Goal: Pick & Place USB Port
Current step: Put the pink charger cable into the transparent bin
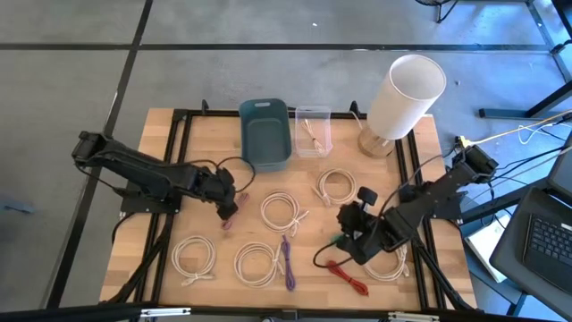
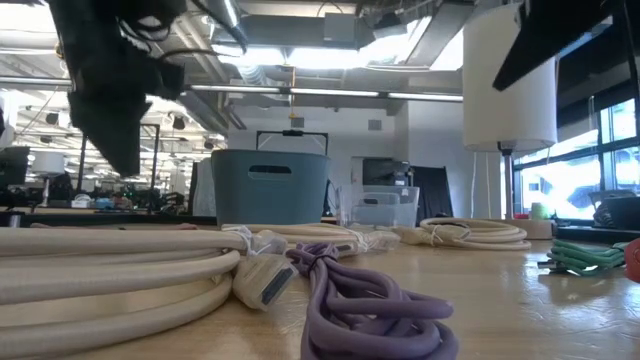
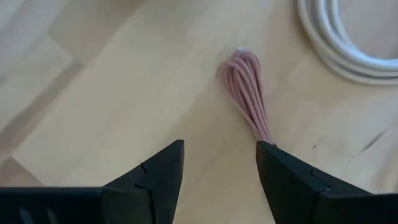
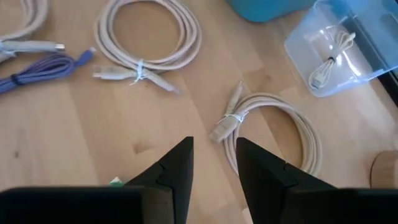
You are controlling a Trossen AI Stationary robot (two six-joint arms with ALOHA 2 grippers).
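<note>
Nearest: thin pink bundled cable (image 3: 245, 87), just ahead of left gripper (image 3: 221, 163)
Left gripper: wide, empty
Right gripper (image 4: 214, 163): narrow gap, empty (hovering over worktop (image 1: 223, 268))
Risk: off-centre descent could nudge the bundle aside; one finger sits over its tail

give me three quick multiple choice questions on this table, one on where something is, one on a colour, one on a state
1. Where does the clear box sit?
A. beside the blue bin
B. on the lamp
C. under the left arm

2. What colour is the cable bundle ahead of the left gripper?
A. green
B. pink
C. black

3. How are the left gripper's fingers?
A. shut on a cable
B. open, holding nothing
C. out of view

Answers: 1 A, box and bin stand side by side; 2 B, pink strands show; 3 B, bare table shows between the fingers.
</note>
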